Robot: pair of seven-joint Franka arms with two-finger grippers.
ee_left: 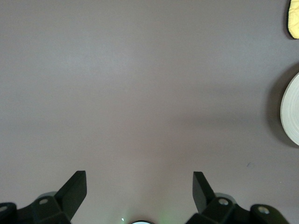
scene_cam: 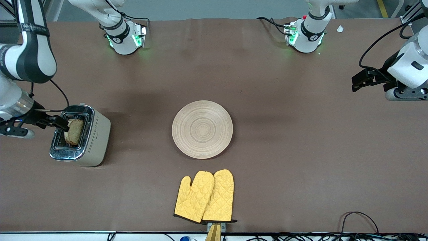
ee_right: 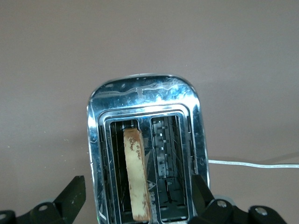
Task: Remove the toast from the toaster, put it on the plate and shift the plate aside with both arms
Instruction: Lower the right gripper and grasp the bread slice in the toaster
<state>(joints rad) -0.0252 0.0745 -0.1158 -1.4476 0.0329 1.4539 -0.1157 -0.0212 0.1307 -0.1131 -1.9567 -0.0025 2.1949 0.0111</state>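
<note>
The right gripper (scene_cam: 62,123) hovers over the toaster (scene_cam: 85,137), jaws spread wide and empty. The toast (ee_right: 136,175) stands upright in one slot, directly below those jaws, its long edge running along the slot, so the fingers look set to straddle its broad faces. The left gripper (ee_left: 139,191), equally wide, waits well away from the toaster, past the plate (scene_cam: 202,129).

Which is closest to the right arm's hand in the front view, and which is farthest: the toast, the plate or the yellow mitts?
From the right hand, open over the toaster:
1. The toast, standing in a toaster slot right at the hand.
2. The plate, at the table's middle.
3. The yellow mitts, nearer the front camera than the plate.
</note>
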